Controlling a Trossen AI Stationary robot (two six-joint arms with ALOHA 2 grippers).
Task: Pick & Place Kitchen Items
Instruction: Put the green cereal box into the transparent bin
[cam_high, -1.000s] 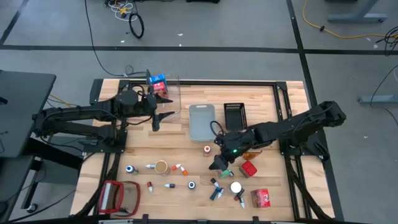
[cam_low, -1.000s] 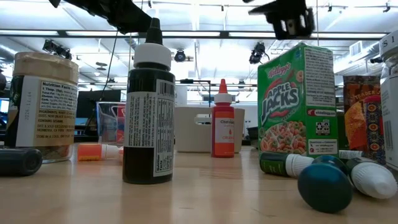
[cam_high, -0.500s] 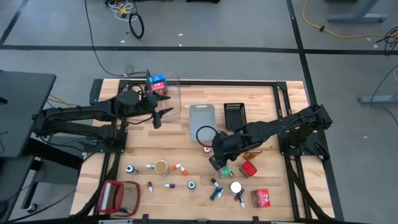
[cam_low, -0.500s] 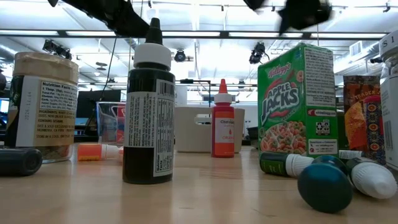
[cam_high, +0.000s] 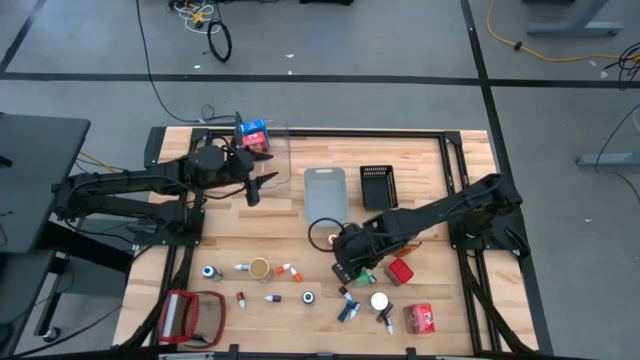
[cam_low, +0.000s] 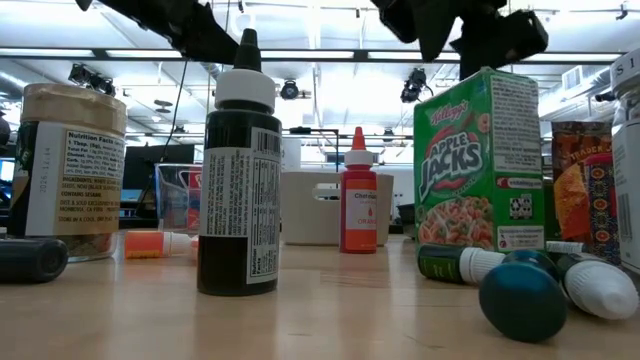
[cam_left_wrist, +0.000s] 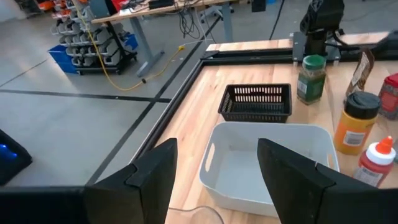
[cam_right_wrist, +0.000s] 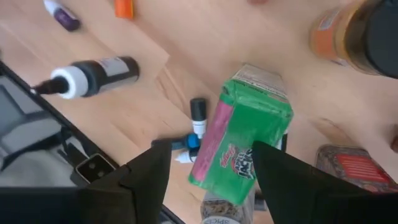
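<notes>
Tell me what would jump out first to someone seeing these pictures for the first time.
The right gripper hangs open right above the green cereal carton, which stands among small bottles near the table's front. The left gripper waits open at the table's far left, by the clear bin holding a blue carton. In the middle sit an empty grey bin and a black basket.

Green carton (cam_right_wrist: 242, 134), red bottle (cam_low: 358, 192), grey bin (cam_high: 324, 193), black basket (cam_left_wrist: 257, 101)

The right hand (cam_high: 347, 268) hangs open above the green carton (cam_high: 364, 276), hemmed by the red tin (cam_high: 400, 271) and small bottles (cam_high: 346, 310). Bare bench (cam_high: 240, 225) lies left of the grey bin (cam_high: 324, 194).
</notes>
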